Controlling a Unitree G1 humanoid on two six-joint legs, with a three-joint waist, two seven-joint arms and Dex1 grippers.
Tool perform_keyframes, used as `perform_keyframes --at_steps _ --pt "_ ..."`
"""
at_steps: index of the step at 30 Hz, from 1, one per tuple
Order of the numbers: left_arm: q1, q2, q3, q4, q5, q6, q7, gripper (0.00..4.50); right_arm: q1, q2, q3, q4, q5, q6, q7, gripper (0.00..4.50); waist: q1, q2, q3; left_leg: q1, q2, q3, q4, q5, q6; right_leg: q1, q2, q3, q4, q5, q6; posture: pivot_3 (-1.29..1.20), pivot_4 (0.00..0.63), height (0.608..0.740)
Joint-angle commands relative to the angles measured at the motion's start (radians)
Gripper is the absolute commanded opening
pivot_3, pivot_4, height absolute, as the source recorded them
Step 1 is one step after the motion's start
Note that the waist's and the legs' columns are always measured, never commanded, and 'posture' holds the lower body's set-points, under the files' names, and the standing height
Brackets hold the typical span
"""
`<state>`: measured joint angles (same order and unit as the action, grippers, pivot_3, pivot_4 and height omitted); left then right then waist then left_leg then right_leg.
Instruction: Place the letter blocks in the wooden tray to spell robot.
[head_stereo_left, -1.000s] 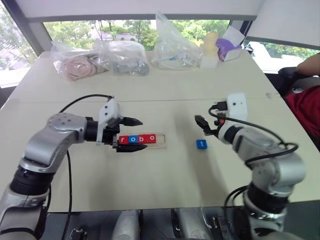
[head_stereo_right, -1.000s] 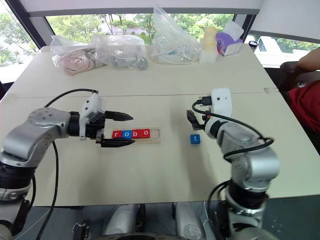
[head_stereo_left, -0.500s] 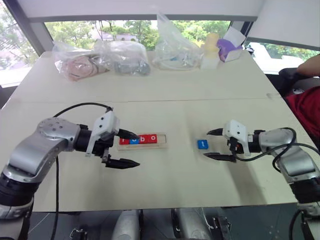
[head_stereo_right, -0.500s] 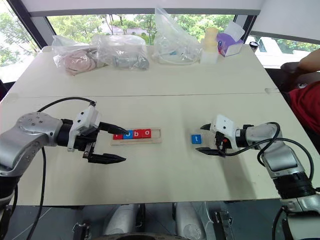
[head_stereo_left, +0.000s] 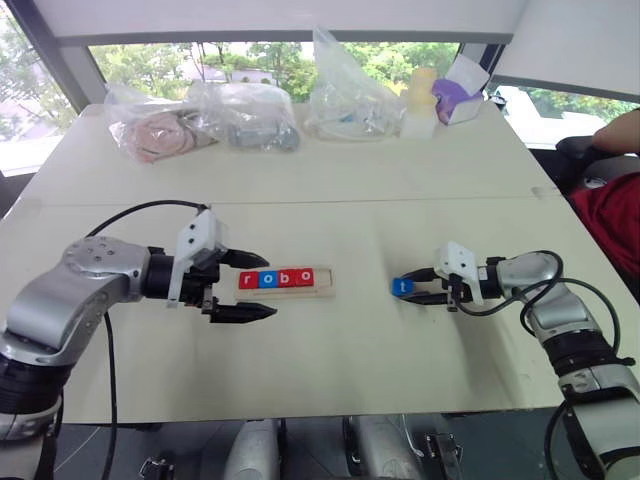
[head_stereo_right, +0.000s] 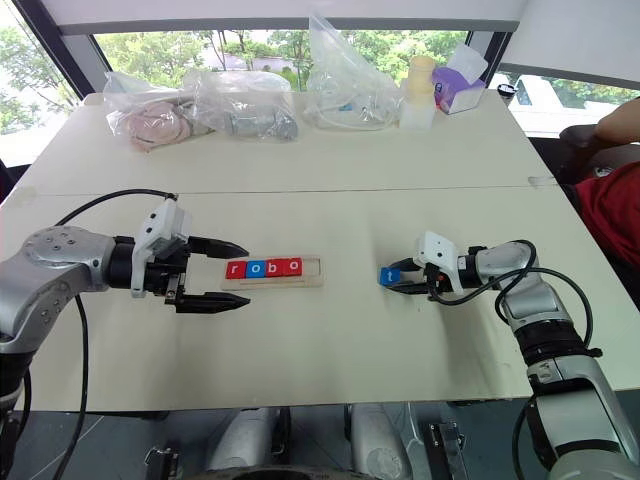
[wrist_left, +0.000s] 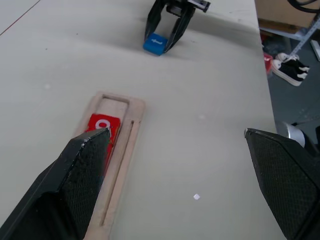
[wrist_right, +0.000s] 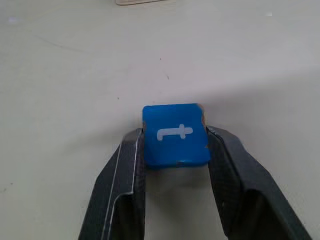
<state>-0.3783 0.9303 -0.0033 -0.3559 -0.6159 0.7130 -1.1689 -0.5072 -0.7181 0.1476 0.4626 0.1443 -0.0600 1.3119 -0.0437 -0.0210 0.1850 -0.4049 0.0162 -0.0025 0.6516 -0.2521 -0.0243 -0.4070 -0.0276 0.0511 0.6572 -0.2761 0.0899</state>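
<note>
My right end effector (wrist_right: 175, 145) is clenched on the blue "t" block (wrist_right: 175, 134), one black finger pressed on each side of it, and the block sits on the pale, smooth desk (head_stereo_left: 350, 370). This block is a small square tile with rounded corners, a matte blue face and a white lowercase letter; at one corner the blue is a little worn. It is well apart from the wooden tray (head_stereo_left: 286, 281), toward my right side. The tray is long, narrow and shallow, of pale wood with a raised rim, and it lies flat on the desk. Inside it four letter blocks (head_stereo_left: 276, 278) stand in a row touching each other: red "r", blue "o", red "b", red "o". The compartment at the tray's right end is bare wood. My left end effector (head_stereo_left: 258, 285) is released, its two pointed black fingers spread wide, just beside the tray's left end.
</note>
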Motion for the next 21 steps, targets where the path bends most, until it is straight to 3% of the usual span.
perform_keyframes --at_steps 1,8,14,21 --pt "0.004 0.035 0.052 0.004 0.012 -0.021 -0.001 4.5 -0.016 0.029 -0.024 -0.114 0.058 0.117 -0.017 1.17 -0.001 0.0 0.0 0.0 0.0 0.0 0.0 0.0 0.0 0.0 0.0 0.0 0.0 0.0 0.0 0.0 0.15 0.735" --pt "0.054 0.103 0.07 0.021 0.047 -0.064 -0.029 4.5 -0.131 0.125 0.086 -0.313 0.084 0.37 0.01 1.17 -0.001 0.002 0.001 0.0 0.0 0.0 0.0 0.0 0.0 -0.004 0.001 0.001 0.008 0.0 -0.001 0.0 0.15 0.735" --pt "0.082 0.094 0.078 -0.013 0.034 -0.056 -0.004 4.5 -0.236 0.208 0.184 -0.131 -0.088 0.26 -0.11 1.17 0.018 0.001 0.001 -0.003 -0.002 0.0 0.0 0.0 0.0 -0.005 -0.002 -0.001 0.005 0.0 -0.001 0.0 0.15 0.735" --pt "0.096 0.059 0.067 -0.05 0.022 -0.042 0.039 4.5 -0.28 0.261 0.194 -0.041 -0.125 0.203 -0.128 1.17 0.023 0.001 0.001 -0.003 -0.001 0.0 0.0 0.0 -0.001 -0.006 -0.001 -0.001 0.006 0.0 -0.001 0.0 0.15 0.735"
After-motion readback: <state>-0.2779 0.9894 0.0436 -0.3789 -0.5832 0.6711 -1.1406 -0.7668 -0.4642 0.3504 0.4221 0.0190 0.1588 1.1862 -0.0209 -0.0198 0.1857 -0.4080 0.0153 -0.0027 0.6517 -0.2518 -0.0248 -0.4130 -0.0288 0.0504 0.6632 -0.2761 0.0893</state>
